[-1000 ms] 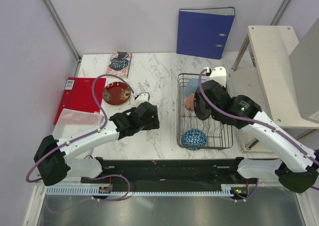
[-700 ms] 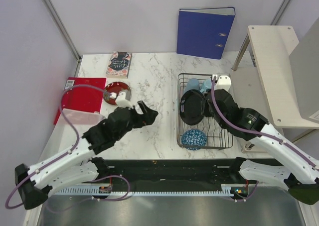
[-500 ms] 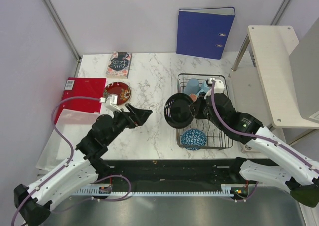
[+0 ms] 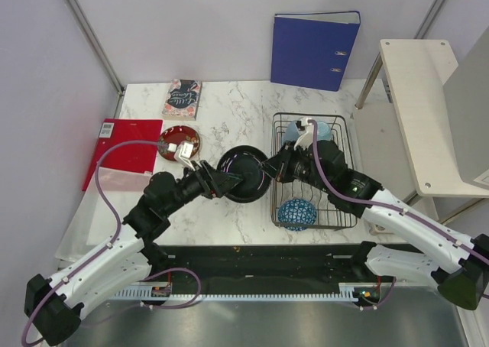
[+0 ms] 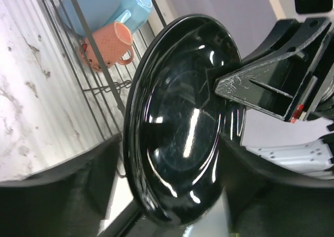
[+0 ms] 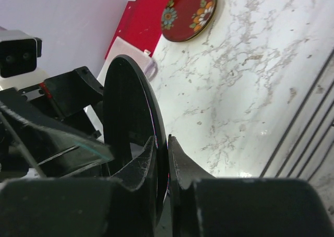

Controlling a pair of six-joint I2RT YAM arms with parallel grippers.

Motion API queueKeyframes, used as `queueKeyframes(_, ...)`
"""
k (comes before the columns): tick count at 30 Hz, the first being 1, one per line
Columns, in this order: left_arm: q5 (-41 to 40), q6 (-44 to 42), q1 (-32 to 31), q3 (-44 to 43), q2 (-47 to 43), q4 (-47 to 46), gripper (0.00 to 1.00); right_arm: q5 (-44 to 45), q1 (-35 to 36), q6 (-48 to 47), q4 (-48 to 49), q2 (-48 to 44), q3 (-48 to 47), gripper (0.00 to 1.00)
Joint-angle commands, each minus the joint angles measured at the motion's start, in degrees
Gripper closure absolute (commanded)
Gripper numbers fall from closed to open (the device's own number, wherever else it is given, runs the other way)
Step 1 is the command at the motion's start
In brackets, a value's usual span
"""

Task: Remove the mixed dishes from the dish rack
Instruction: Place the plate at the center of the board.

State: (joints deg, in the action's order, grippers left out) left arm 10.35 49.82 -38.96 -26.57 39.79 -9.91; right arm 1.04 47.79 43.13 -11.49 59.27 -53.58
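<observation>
From above, the right hand (image 4: 269, 171) is reaching out past the left side of the dish rack (image 4: 348, 209) and pinching the rim of the black shallow dish (image 4: 243, 171), which is hanging over the marble surface (image 4: 237, 118) just beside the rack with its hollow face showing to the camera; the left hand (image 4: 218, 183) is meeting it from the other side, fingers spread, one tip over the dish's middle. The blue net-patterned bowl (image 4: 296, 214) is sitting in the rack's near corner and the blue mugs (image 4: 317, 129) are lying at its far end, while the small yellow-and-red plate (image 4: 179, 142) is resting on the surface beside a red folder (image 4: 122, 152). In the left wrist view the dish (image 5: 182, 122) is filling the frame between the left hand's wide-open fingers (image 5: 99, 185), and whether they are touching it is not showing; a finger of the right hand (image 5: 261, 85) is pressing on the dish's glossy face, and behind it the small salmon-orange cup (image 5: 104, 44) is lying in the rack (image 5: 99, 75) against the mugs (image 5: 104, 4). In the right wrist view the dish (image 6: 125, 122) is appearing edge-on, its rim clamped between the right hand's (image 6: 163, 158) two fingers, with the plate (image 6: 189, 10) lying well apart on the surface (image 6: 250, 91)
</observation>
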Motion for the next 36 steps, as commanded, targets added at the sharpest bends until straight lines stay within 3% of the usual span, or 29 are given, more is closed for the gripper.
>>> queueKeyframes(1, 2.31, -0.87, 0.2, -0.77, 0.46, -3.1, 0.38, -6.05, -0.15, 1.43, 7.35, 1.11, 0.67, 1.0)
queueKeyframes(2, 2.31, -0.95, 0.2, -0.68, 0.55, -3.01, 0.47, -6.05, -0.07, 1.43, 7.27, 1.2, 0.76, 1.0)
queueKeyframes(3, 2.22, -1.04, 0.2, -0.59, 0.55, -2.92, 0.66, -5.79, -0.15, 1.16, 7.27, 1.03, 0.85, 1.0)
queueKeyframes(5, 1.26, -1.04, 0.2, -0.77, 0.03, -1.52, 0.83, -5.35, -0.15, 1.08, 7.09, 0.68, 1.29, 1.0)
queueKeyframes(6, 0.73, -1.13, 0.29, -0.85, -0.24, -0.56, 0.97, -4.74, -0.24, 0.9, 6.83, 0.24, 1.37, 1.0)
queueKeyframes(7, 0.2, -1.22, 0.29, -1.03, -0.41, 0.24, 0.98, -4.47, -0.15, 0.55, 6.65, 0.06, 1.46, 1.0)
queueKeyframes(12, -3.05, -1.92, 0.55, -2.26, -2.26, 5.42, 0.98, -2.62, -0.24, -1.47, 4.46, -0.38, 1.11, 0.98)
queueKeyframes(13, -3.66, -2.1, 0.64, -2.44, -2.61, 6.3, 0.98, -1.66, -0.24, -1.82, 3.85, -0.38, 0.76, 0.71)
queueKeyframes(16, -8.22, -2.97, 1.25, -4.28, -3.14, 11.82, 0.98, 3.59, -0.24, -3.67, -0.54, -0.12, -0.99, 0.25)
queueKeyframes(19, -12.26, -3.42, 3.71, -7.61, -1.48, 19.74, 0.98, 13.24, -0.15, -5.77, -8.71, 0.24, -4.15, 0.07)
queueKeyframes(25, -13.52, -1.22, 16.26, -12.63, 5.37, 29.06, 0.98, 20.05, -0.24, -8.68, -13.92, -0.99, -4.25, 0.04)
queueKeyframes(32, -7.46, -2.1, 34.45, -18.86, 17.94, 25.57, 0.98, 17.25, -0.24, -10.26, -13.39, -1.43, -1.0, 0.08)
queueKeyframes(36, -4.03, -2.45, 40.87, -20.45, 25.84, 24.33, 0.98, 16.36, -0.24, -11.05, -13.03, -2.83, 0.76, 0.09)
